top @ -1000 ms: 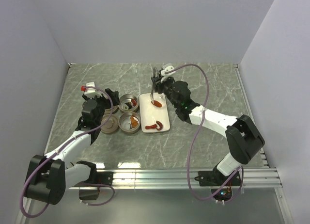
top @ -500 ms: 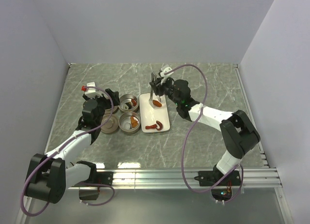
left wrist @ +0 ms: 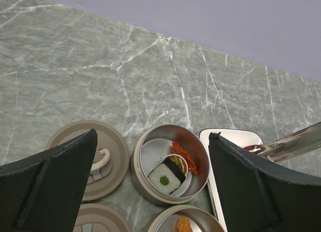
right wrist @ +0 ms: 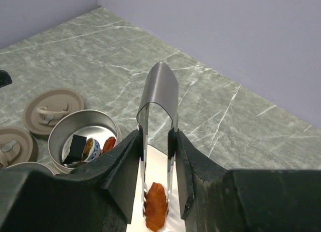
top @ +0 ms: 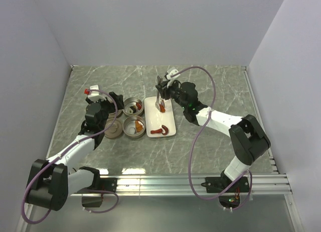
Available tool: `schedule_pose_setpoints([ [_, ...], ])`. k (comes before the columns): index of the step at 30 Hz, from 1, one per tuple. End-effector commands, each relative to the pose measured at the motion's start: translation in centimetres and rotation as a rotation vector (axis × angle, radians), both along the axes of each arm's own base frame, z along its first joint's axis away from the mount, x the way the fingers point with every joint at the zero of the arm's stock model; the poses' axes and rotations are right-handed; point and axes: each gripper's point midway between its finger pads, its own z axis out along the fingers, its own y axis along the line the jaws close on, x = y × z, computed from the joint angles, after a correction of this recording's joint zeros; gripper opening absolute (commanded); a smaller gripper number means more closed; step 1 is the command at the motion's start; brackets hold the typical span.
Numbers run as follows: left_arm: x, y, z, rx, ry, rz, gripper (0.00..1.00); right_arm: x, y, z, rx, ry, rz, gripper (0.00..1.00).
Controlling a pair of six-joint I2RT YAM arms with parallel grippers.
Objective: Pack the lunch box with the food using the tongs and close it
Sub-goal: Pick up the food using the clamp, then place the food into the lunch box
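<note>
While right gripper squeezes tongs, orange piece sits pinched between tong arms near tips.

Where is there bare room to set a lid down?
Bare marble: in front of the white tray toward the near edge, and behind the tins up to the back wall. Crowded: tins, lids and tray sit packed together.

The table is grey-green marble with white veins. The tray is white, the tins and lids brownish-grey, the food orange and red, the tongs silvery.
</note>
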Motion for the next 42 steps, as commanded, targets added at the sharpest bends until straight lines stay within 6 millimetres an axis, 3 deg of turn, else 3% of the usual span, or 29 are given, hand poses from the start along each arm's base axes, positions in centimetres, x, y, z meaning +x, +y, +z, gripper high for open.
schedule_pose_setpoints([
  [1,0.4,-0.3,1.9,-0.022,-0.059,-0.015,0.99,-0.3,-1.2,-1.0,-0.048,0.048,-0.034,0.25],
  [4,0.4,-0.3,1.9,-0.021,-0.057,-0.015,1.0,-0.5,-0.5,0.2,-0.033,0.042,-0.024,0.19],
  [12,0.3,-0.1,1.8,-0.022,-0.055,-0.004,0.99,-2.6,2.4,4.9,-0.012,-0.041,-0.014,0.18],
  [16,0.4,0.1,1.8,-0.023,-0.05,0.009,0.99,-4.8,4.6,7.2,0.018,-0.083,0.031,0.18],
  [23,0.4,0.1,1.8,-0.026,-0.051,0.01,0.99,-8.6,6.6,10.5,0.031,-0.176,0.077,0.18],
  [29,0.3,0.1,1.8,-0.026,-0.051,0.01,0.99,-10.4,8.0,11.5,0.033,-0.205,0.13,0.18],
  [42,0.3,0.0,2.0,-0.026,-0.056,0.006,1.0,-14.9,12.0,11.5,0.027,-0.235,0.374,0.18],
])
